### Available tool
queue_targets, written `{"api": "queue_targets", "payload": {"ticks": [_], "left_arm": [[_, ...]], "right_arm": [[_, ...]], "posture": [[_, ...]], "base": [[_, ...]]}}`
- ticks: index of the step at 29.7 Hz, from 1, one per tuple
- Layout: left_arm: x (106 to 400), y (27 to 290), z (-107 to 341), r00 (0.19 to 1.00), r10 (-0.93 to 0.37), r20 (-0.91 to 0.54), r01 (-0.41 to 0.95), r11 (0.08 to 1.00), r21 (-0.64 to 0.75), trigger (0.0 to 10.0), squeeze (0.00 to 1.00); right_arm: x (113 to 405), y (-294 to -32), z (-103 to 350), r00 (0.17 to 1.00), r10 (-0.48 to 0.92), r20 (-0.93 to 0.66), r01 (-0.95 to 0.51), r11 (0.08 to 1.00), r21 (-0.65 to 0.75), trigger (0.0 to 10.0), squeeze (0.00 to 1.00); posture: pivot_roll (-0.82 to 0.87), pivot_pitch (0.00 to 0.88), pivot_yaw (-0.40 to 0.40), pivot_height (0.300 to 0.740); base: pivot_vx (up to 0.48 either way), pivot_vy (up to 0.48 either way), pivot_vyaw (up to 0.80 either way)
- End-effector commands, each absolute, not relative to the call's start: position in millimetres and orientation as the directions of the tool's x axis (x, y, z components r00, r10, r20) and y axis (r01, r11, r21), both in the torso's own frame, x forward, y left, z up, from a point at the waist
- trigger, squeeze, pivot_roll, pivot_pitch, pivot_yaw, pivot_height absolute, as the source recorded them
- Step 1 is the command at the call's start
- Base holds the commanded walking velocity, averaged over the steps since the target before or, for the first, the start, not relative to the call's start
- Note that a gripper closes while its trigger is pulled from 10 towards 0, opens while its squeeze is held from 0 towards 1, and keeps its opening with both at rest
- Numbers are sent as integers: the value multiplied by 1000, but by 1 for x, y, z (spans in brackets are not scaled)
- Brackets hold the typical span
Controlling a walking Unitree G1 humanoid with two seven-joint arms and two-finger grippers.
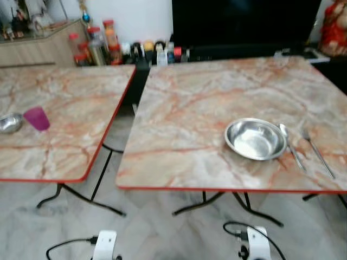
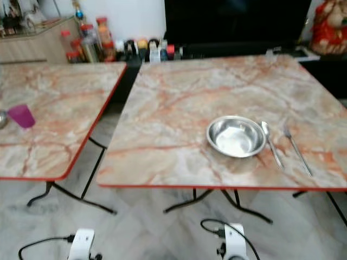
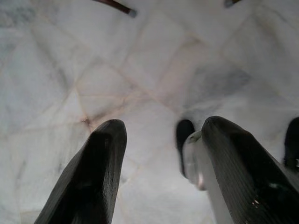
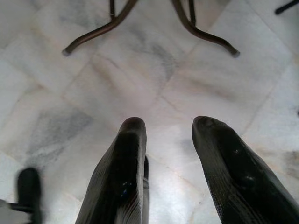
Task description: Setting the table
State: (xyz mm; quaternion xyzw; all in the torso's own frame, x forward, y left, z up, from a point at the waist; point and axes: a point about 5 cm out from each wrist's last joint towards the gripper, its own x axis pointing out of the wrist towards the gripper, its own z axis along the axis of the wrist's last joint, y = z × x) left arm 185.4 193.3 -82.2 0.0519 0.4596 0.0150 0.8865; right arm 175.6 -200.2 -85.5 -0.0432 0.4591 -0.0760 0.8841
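Right worktop (image 1: 179, 114) is carrying a steel bowl (image 1: 255, 138), with a spoon (image 1: 289, 143) just beside the bowl's right rim and a fork (image 1: 317, 151) a little further right, apart from the spoon. Left worktop (image 1: 65, 108) is holding a purple cup (image 1: 37, 118) and a second steel bowl (image 1: 9, 123) near its middle, the two just beside each other. Bottles and jars (image 1: 103, 46) are standing behind the worktops.

Both arms are hanging low and idle. Left claw (image 3: 159, 168) is pointing at the tiled floor (image 3: 93, 70), fingers apart, nothing between them. Right claw (image 4: 166, 163) is likewise pointing at the floor, fingers apart and empty, with the worktop legs (image 4: 201, 32) ahead of it.

Step in hand looks like fetching the cup to finish the right-hand setting. To do it well: turn toward the left worktop, raise the left arm, come at the cup from the side, grip it mid-body, keep it upright, avoid nudging the bowl next to it.

The cup is sitting well apart from both claws, up on the worktop and far to the left, while the claws are hanging below worktop height.
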Motion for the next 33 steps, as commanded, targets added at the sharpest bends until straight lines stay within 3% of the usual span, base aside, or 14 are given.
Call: {"api": "queue_targets", "payload": {"ticks": [1,33], "left_arm": [[181,204,-83,565,106,-818,-5,992,125,10000,0],[183,210,-81,560,122,-819,-23,991,132,10000,0]], "right_arm": [[182,-188,-84,583,-142,-800,80,990,-117,10000,0],[187,-184,-82,592,-130,-795,71,992,-109,10000,0]], "posture": [[14,0,47,736],[22,0,57,736]], "base": [[0,435,0],[0,436,0]]}}
